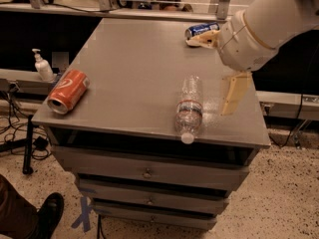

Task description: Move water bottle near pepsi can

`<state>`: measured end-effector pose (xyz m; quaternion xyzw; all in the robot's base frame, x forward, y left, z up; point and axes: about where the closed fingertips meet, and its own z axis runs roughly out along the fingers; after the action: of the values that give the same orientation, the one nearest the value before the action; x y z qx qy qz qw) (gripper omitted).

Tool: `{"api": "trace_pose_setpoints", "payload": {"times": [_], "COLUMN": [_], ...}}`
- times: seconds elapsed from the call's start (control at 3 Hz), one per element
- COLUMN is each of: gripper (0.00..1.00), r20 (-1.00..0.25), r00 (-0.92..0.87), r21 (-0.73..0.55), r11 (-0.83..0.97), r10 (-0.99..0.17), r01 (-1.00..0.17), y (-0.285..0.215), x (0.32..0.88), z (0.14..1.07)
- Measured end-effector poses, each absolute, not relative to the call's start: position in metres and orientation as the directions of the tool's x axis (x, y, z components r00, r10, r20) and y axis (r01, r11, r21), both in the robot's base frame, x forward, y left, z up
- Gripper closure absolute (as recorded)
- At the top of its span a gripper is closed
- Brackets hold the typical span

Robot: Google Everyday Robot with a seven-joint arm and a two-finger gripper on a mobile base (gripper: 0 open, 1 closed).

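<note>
The jaws stand wide, with nothing between them. The gripper (212, 76) hangs over the right side of the table (129, 63), its two beige fingers (234, 91) spread well apart. One finger points down over the right front part of the top, just right of the bottle. The other reaches back toward the pepsi can and hides part of it. Whether either finger touches the top, I cannot tell. Behind them the thick white arm (269, 24) runs up and out at the upper right corner.

The bottle (189, 108) lies on its side near the front of the table, right of the middle, its length running front to back. Its white cap (188, 138) sits at the front edge and seems to jut just past it. A narrow label band circles its middle. The gripper does not hold it; the nearer finger is beside it but apart.

The pepsi can (202, 30) lies on its side at the back right of the top, well apart from the bottle.

A red can (67, 90) lies on its side at the left front edge, one silver end turned toward the front left, far from both.

Under the top is an open slot, then drawers (147, 172) with small knobs. Left of the table a pump bottle (42, 66) stands upright on a low ledge. On the speckled floor, a dark shoe (47, 214) shows at the lower left, with a blue taped cross (83, 214) just beside it.
</note>
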<state>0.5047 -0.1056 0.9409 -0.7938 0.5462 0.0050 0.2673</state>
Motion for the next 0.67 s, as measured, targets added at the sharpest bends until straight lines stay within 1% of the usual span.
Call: {"api": "trace_pose_setpoints", "payload": {"times": [0.33,0.67], "gripper": [0.00,0.00], "r20": [-0.292,-0.265], "r00": [0.558,0.606], "r21": [-0.459,-0.477], "r11": [-0.398,-0.445], "r10": [-0.777,-0.750], "r01": [-0.794,-0.758], "y": [-0.0956,-0.0947], "x": [0.5150,0.5156], "z": [0.9356,0.9355]}}
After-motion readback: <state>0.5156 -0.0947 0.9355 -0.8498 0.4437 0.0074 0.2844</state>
